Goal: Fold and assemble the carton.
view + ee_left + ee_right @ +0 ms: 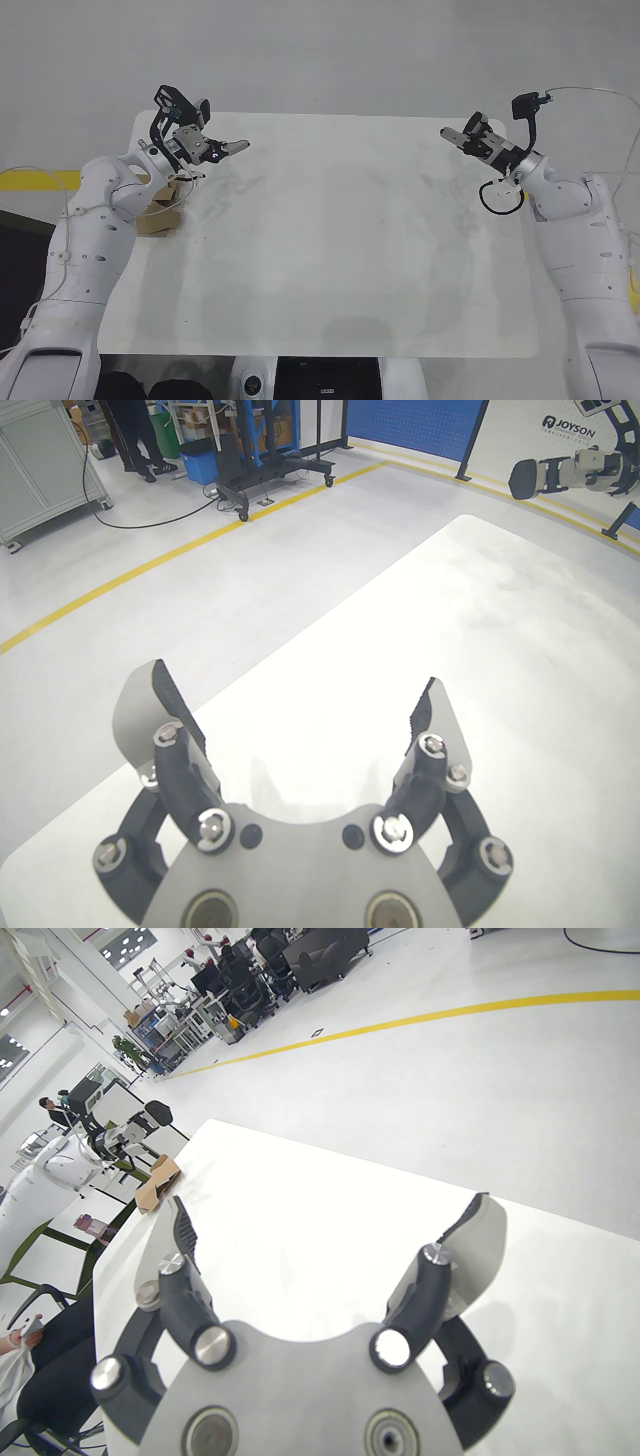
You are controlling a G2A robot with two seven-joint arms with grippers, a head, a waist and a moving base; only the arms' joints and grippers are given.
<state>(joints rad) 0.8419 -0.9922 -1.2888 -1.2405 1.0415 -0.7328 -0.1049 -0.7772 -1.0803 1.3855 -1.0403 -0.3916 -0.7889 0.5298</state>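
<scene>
L gripper (pixel 295 700) & R gripper (pixel 325 1223): fingers spread, empty. The carton (pixel 160 208) sits at surface (pixel 340 250) left edge, beneath L arm (pixel 108 190). Best pull it to centre w/ L before folding, R bracing.

**Robotics laboratory in an open industrial hall.** The pale, glossy floor (pixel 250 565) carries painted yellow lane lines (pixel 150 566), as on a factory floor. Along it stand a wheeled equipment frame (pixel 280 455), a blue storage bin (pixel 197 460), a grey metal cabinet (pixel 45 475) and a blue partition panel (pixel 415 420). Farther off are desks with monitors (pixel 320 950), office chairs (pixel 240 993) and stocked shelving racks (pixel 165 1025). A white worktable (pixel 350 250) stands on open floor.
</scene>
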